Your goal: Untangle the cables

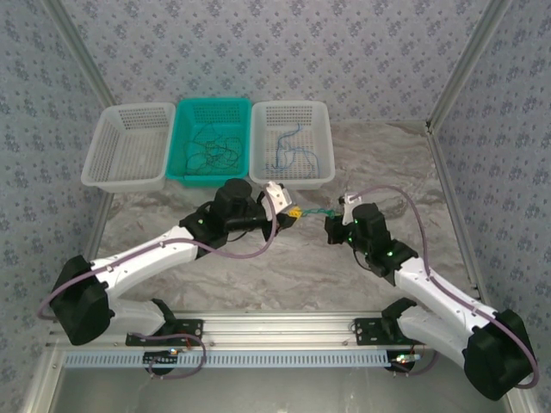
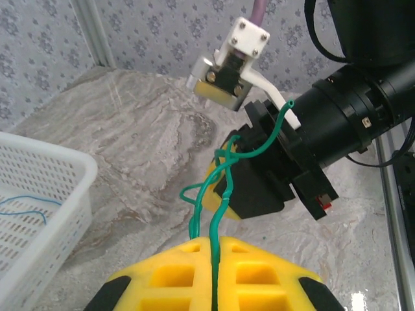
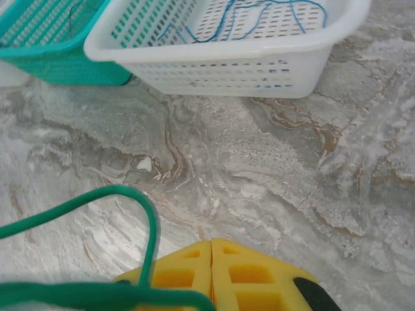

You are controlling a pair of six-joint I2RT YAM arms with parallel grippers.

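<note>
Surface: marble-patterned table (image 1: 284, 275), smooth, with open room in front of the teal basket (image 1: 179, 146); floral wallpaper and metal posts close the sides.
Baskets: perforated rectangular plastic; left white basket (image 1: 99, 159) and right white basket (image 1: 325, 151) flank the teal one.
Left gripper (image 2: 214, 259): yellow fingers pressed together on the thin green cable (image 2: 220, 207).
Right gripper (image 3: 212, 265): pinching the same cable.
Cable place: strung between both grippers, in front and right of the teal basket.
Other cables: dark-and-green tangle (image 1: 211, 151) inside the teal basket; blue cables (image 1: 293, 153) in the right white basket.
</note>
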